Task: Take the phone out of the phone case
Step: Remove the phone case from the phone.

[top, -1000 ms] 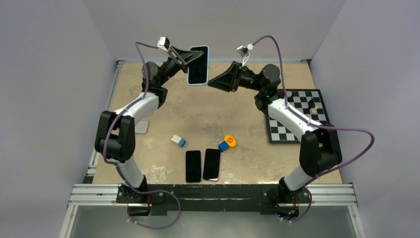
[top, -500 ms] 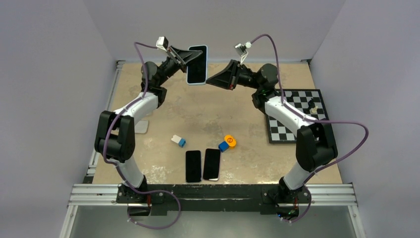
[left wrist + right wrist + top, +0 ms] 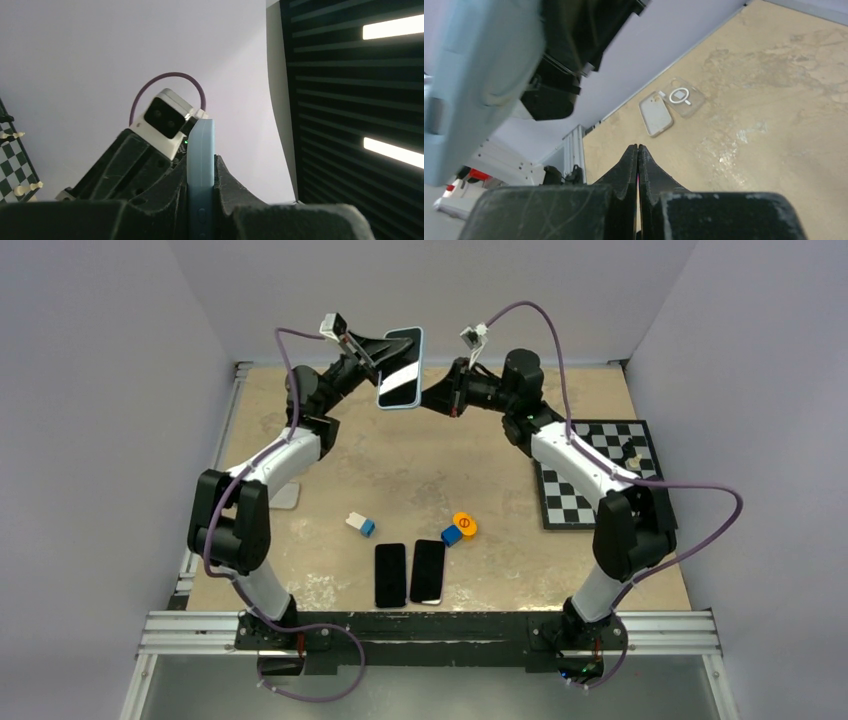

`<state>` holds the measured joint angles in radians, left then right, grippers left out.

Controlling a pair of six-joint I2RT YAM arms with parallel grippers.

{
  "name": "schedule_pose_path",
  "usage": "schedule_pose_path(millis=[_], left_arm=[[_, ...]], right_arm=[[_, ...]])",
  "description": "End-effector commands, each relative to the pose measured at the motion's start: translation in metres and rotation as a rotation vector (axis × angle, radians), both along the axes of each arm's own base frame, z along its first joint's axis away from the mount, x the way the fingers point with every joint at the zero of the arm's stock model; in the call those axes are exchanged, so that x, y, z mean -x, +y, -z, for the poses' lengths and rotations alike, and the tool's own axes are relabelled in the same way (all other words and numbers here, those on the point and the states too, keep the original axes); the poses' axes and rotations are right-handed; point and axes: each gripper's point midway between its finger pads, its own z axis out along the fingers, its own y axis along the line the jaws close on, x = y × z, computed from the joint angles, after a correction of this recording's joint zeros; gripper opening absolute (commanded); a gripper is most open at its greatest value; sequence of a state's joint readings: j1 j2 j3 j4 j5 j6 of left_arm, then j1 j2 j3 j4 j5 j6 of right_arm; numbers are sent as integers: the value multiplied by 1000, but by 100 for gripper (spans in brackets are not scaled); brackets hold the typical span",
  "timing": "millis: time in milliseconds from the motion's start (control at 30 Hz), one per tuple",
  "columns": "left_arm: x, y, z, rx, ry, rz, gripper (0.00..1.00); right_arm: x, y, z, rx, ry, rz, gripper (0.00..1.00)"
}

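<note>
Phone (image 3: 400, 367), dark screen facing the overhead camera, sits in its pale blue case (image 3: 201, 160) and is held in the air above the far part of the table (image 3: 480, 480), tilted. The left gripper (image 3: 382, 358) is clamped on it: its wrist view shows a black finger pressed against each side of the case's edge, with only that edge and small side buttons visible. The screen is hidden there.

The right gripper (image 3: 637, 156) has its fingers pressed together on nothing, its tip just beside the phone's lower right edge. Whether it touches the case cannot be made out. In its wrist view the case is a blurred pale mass cut off at the upper left.

Down on the table, two clear cases (image 3: 669, 106) lie at the left side. Two black phones (image 3: 408, 573) lie side by side near the arm bases, close to a blue-and-white block (image 3: 361, 525), a blue block (image 3: 451, 535) and an orange disc (image 3: 465, 524). A checkerboard mat (image 3: 590, 480) lies at the right, partly covered by the right arm.
</note>
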<state>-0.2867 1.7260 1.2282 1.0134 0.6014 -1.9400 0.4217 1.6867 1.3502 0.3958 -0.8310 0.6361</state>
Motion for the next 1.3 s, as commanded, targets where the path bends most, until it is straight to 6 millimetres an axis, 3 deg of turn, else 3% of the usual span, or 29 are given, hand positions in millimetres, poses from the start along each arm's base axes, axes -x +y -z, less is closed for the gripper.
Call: schedule_pose_path(millis=[0, 167, 300, 400, 600, 1267], left_arm=[[43, 16, -70, 94, -191, 3, 0], [40, 18, -73, 34, -251, -39, 0], [37, 15, -70, 11, -257, -43, 0], [36, 15, -68, 8, -258, -40, 0], [39, 14, -69, -4, -260, -39, 0], [38, 10, -60, -24, -238, -35, 0]], right_arm=[[1, -1, 4, 49, -36, 19, 0], [36, -7, -9, -9, -31, -93, 27], [80, -13, -51, -115, -133, -246, 46], [96, -16, -71, -154, -170, -302, 53], [101, -16, -89, -227, -183, -355, 56], [87, -3, -93, -252, -162, -349, 42]])
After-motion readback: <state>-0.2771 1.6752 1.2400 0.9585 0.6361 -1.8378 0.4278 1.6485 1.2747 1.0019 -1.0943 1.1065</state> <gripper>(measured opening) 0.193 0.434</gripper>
